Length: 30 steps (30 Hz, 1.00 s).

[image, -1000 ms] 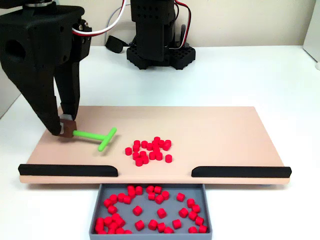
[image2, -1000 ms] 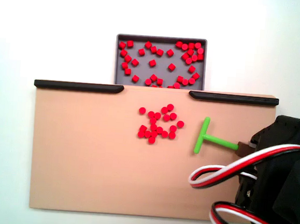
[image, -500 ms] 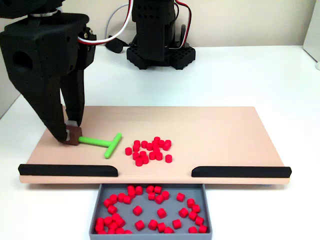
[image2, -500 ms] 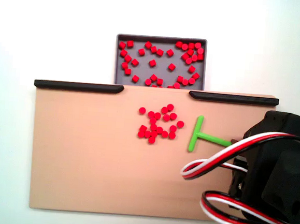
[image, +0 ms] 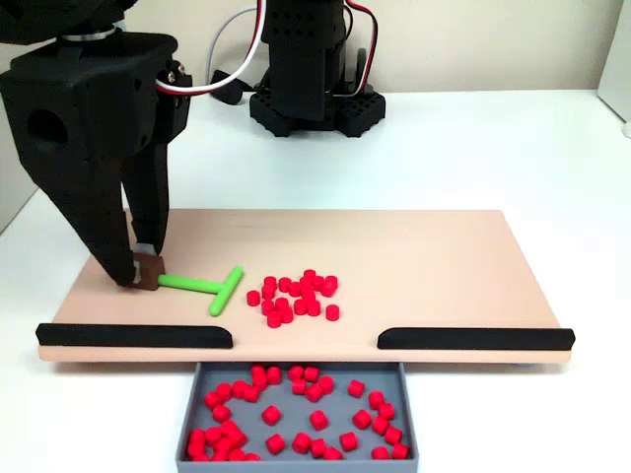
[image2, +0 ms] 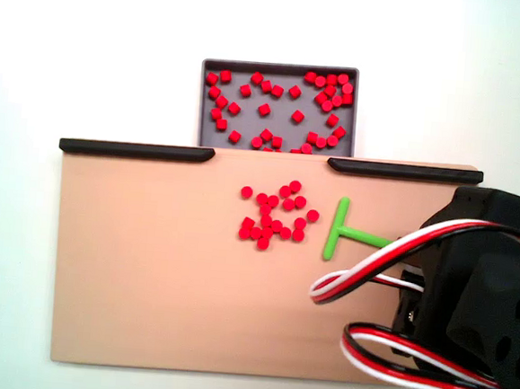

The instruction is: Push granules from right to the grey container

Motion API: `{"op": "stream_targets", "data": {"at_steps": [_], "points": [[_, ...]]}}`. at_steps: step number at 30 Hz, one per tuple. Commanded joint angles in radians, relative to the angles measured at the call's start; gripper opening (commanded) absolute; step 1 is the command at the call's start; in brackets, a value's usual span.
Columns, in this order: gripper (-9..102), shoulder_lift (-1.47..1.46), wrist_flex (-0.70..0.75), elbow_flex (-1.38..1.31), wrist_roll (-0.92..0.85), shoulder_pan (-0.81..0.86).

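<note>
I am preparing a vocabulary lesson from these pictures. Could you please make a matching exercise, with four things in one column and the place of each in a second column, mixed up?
Things:
1. green T-shaped stick
2. grey tray
3. black strips
4. loose group of red beads

Places:
A. along one long edge of the beige board, with a gap between them
B. off the board, next to the gap
C. on the board, beside the stick's crossbar
D. held at one end by the gripper

Pairs: 1-D, 2-B, 3-A, 4-C

White table (image: 493, 148) — beige wall (image: 473, 39)
</note>
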Motion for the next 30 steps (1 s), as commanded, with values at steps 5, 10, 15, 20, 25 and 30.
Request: {"op": "stream_targets", "data": {"at_steps": [5,10,15,20,25,30], "points": [[0,0.002,-0.003,-0.029,-0.187,-0.014],[0,0.008,-0.003,-0.029,-0.129,-0.021],[0,0.011,-0.003,-0.029,-0.086,-0.025],[0,0.012,-0.003,-0.029,-0.034,-0.028],[0,0.012,-0.003,-0.029,0.026,-0.029],[0,0.014,-0.003,-0.029,0.075,-0.035]]}}
